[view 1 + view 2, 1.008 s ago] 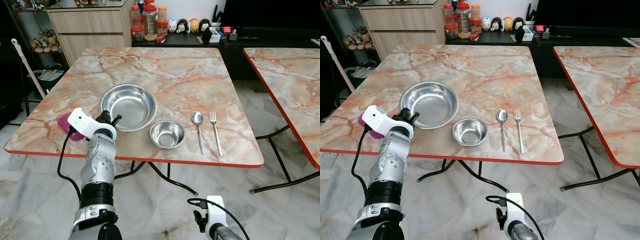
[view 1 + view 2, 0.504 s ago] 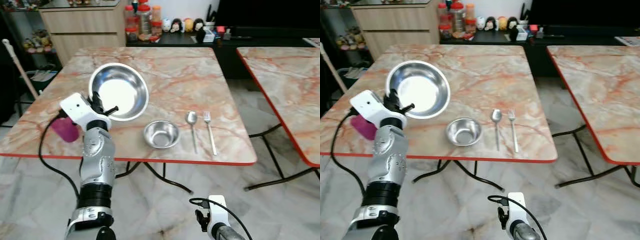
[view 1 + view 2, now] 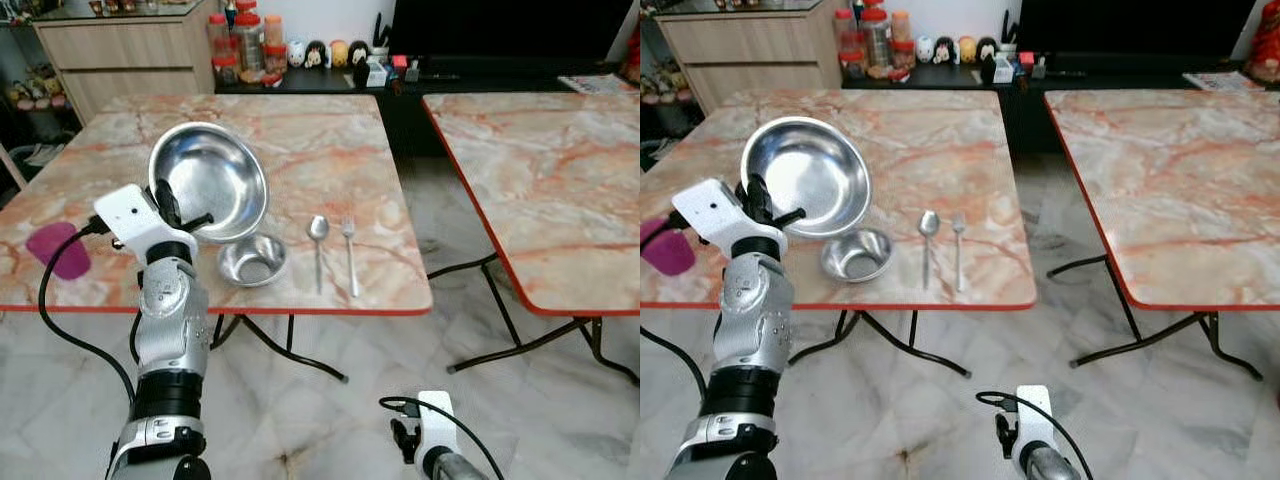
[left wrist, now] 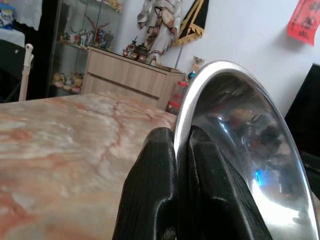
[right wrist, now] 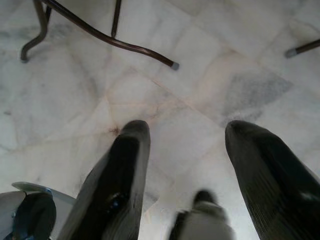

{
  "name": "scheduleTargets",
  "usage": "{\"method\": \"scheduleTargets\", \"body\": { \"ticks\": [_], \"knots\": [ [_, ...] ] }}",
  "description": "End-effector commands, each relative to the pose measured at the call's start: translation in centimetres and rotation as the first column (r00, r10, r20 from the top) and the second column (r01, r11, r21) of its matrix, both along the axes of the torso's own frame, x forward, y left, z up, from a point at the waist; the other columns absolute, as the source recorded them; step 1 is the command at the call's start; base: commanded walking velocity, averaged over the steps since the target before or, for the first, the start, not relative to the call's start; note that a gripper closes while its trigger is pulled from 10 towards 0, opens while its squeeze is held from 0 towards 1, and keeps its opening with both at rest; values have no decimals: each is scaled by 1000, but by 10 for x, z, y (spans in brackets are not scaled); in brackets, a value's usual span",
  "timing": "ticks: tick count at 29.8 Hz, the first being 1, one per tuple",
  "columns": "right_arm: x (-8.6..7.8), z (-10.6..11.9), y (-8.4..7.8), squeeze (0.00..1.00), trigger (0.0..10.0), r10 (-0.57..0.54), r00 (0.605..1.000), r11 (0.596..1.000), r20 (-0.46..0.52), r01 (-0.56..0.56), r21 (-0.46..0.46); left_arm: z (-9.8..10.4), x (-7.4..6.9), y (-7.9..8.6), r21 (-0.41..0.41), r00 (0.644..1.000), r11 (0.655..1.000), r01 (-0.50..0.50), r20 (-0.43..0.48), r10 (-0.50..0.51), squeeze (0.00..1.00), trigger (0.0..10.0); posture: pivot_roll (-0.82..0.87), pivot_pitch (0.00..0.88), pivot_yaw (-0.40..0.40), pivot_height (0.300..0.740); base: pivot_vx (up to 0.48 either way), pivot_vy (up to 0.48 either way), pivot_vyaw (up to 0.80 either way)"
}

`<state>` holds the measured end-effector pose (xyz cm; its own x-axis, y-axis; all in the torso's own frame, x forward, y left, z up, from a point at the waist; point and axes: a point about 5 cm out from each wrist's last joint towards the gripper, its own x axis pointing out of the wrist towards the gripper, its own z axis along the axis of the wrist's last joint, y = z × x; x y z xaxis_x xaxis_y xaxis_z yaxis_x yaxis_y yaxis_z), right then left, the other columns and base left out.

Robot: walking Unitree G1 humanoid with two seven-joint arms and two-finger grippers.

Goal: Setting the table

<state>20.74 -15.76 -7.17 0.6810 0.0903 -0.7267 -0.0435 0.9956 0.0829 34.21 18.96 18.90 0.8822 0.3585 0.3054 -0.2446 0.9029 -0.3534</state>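
My left gripper (image 3: 185, 215) is shut on the rim of a large steel bowl (image 3: 210, 180), which it holds tilted up above the near table (image 3: 300, 130); in the left wrist view both fingers (image 4: 150, 195) pinch the bowl's rim (image 4: 225, 100). A small steel bowl (image 3: 253, 261) sits on the table just below it. A spoon (image 3: 318, 245) and a fork (image 3: 350, 255) lie side by side to its right. A pink cup (image 3: 60, 250) stands near the table's left front edge. My right gripper (image 5: 185, 175) hangs open low over the marble floor.
A second marble table (image 3: 540, 160) stands to the right, with a gap of floor between the two. Jars and figurines (image 3: 290, 50) line a dark sideboard behind. A wooden cabinet (image 3: 120, 55) stands at the back left. Table legs (image 3: 290, 350) cross under the near table.
The left gripper has lifted the large bowl off the table and holds it tilted. The whole view has shifted, so the camera has turned right and the second table shows more.
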Motion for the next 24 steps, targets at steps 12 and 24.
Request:
{"method": "scheduleTargets", "body": {
  "ticks": [12, 24],
  "knots": [
    [-3, -1, -8, 0, 10000, -16, 1000, 1000, -5, 16, -20, 3, 2, -20, 32, 998, 997, 66, 21, -67, 0, 10000, 26, 0, 27, 719, 0, -472, 0],
    [-2, 0, -8, 0, 10000, -26, 1000, 1000, 9, 26, -15, -16, -9, -16, 46, 999, 998, 50, -6, -50, 0, 10000, 29, 0, 22, 719, 0, -470, 0]
  ]
}}
